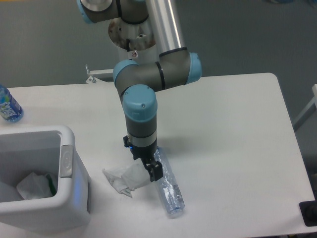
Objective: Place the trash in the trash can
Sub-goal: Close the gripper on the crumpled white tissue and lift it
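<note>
White paper wad (126,177) lies crumpled on the surface (233,134), just left of the clear plastic bottle (167,186), which lies flat with one end pointing toward the front edge. The tool (152,168) hangs between the two, at the upper end of the bottle and at the edge of the wad as seen from here, though I cannot tell how high it is above the wad or whether it touches it. Its fingers are dark and seen from above, and they stand wide open and hold nothing.

The trash can (67,161) stands at the left, close beside the wad but apart from the bottle, and it already has some white crumpled material inside.

The risk, as I judge it, is the closeness of the two pieces — a grasp here may catch the paper and the bottle together, or pinch only a loose corner of the wad, which could slip out on the way. The bottle is round and crinkled, so a push from one finger may roll it toward the edge.

Count: one paper wad, one clear bottle, one trash can — and one blue-labelled bottle (8,105) at the far left.
</note>
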Robot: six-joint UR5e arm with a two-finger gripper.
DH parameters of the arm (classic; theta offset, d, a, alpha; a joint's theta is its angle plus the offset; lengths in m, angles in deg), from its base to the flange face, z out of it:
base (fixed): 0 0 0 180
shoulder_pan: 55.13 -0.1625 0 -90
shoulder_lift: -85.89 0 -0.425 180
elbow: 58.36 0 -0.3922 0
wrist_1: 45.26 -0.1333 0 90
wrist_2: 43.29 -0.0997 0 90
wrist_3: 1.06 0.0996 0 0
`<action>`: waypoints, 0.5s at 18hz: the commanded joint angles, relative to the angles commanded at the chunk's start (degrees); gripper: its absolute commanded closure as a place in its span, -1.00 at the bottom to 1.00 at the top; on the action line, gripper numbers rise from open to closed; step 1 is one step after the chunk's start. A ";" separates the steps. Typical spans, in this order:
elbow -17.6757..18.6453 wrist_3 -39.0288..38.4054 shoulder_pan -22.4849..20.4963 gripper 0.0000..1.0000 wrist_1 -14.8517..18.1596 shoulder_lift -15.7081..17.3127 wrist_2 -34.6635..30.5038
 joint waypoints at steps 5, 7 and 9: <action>1.76 -0.53 1.15 -1.00 -0.26 -0.27 -1.86; 1.49 -0.70 1.15 -1.00 -0.35 -0.44 -1.86; 1.14 -1.84 1.15 -0.72 -0.27 -0.53 -1.86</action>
